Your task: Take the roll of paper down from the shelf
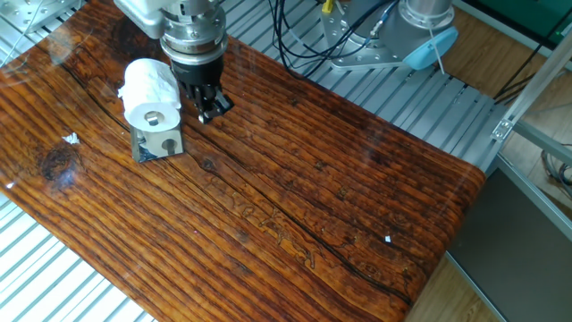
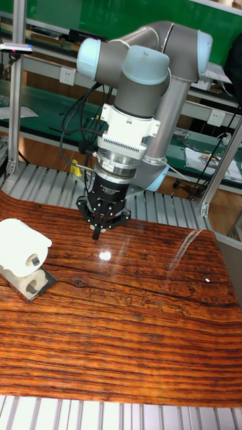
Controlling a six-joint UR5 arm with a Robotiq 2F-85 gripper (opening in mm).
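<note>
The white roll of paper (image 1: 149,90) lies on top of the shelf (image 1: 163,142), a shiny metal plate that mirrors the roll, at the table's far left. In the tall fixed view the roll of paper (image 2: 21,246) and the shelf (image 2: 31,281) sit at the left edge. My gripper (image 1: 211,107) hangs just right of the roll, close to it but apart, fingers pointing down at the wood. In the tall fixed view the gripper (image 2: 97,232) has its fingers drawn together to a point, shut on nothing.
A dark striped wooden tabletop (image 1: 295,206) spreads to the right and front of the shelf. Behind it are a ribbed metal base (image 1: 429,98), black cables (image 1: 295,36) and the arm's mount. A small white scrap (image 1: 71,139) lies left of the shelf.
</note>
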